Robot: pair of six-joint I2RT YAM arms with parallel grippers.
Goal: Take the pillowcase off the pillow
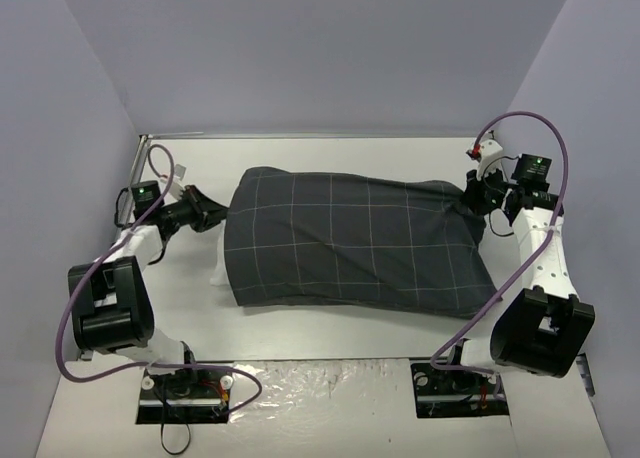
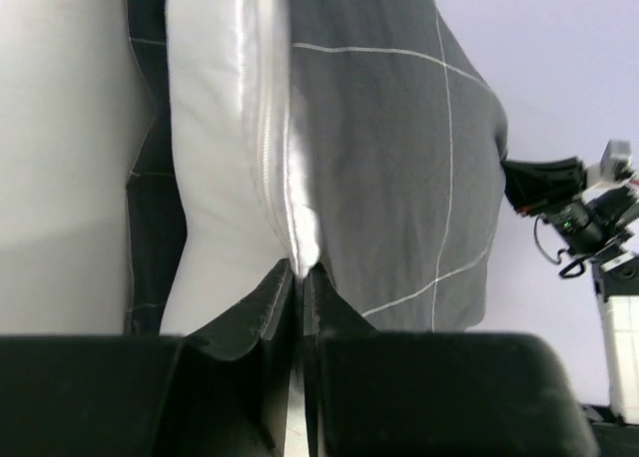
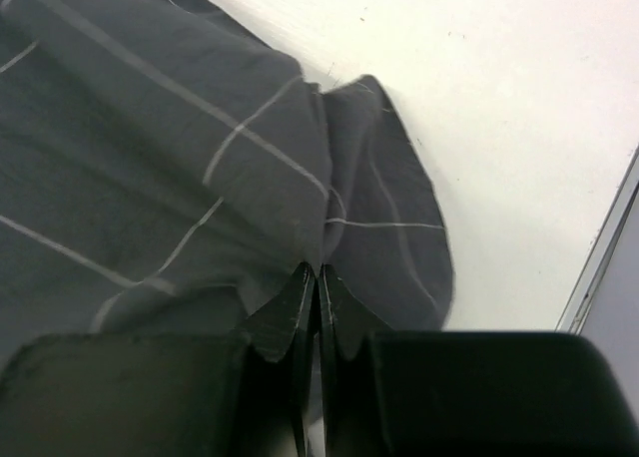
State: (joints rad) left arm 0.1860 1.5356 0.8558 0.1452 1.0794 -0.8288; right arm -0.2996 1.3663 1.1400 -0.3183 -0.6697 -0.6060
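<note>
A white table (image 1: pixel 350 328) fills the floor of a booth with plain pale lilac walls (image 1: pixel 320 58). The pillowcase (image 1: pixel 350 238), dark grey with a thin pale grid, lies wrinkled across the middle of the table, running from centre left to centre right in the top view. It covers most of the pillow (image 2: pixel 215 178), whose white end pokes out at the left opening, its stitched seam showing in the left wrist view.

The left arm (image 1: pixel 110 298) rises from the lower left and bends inward to the left end of the bundle. The left gripper (image 2: pixel 298 277) is pinched together on the pillow's white seam, just beside the edge of the dark cloth. The right arm (image 1: pixel 540 268) reaches up the right side. The right gripper (image 3: pixel 318 275) is clamped on a fold at the pillowcase's far right corner, where the cloth bunches toward its tips.
</note>
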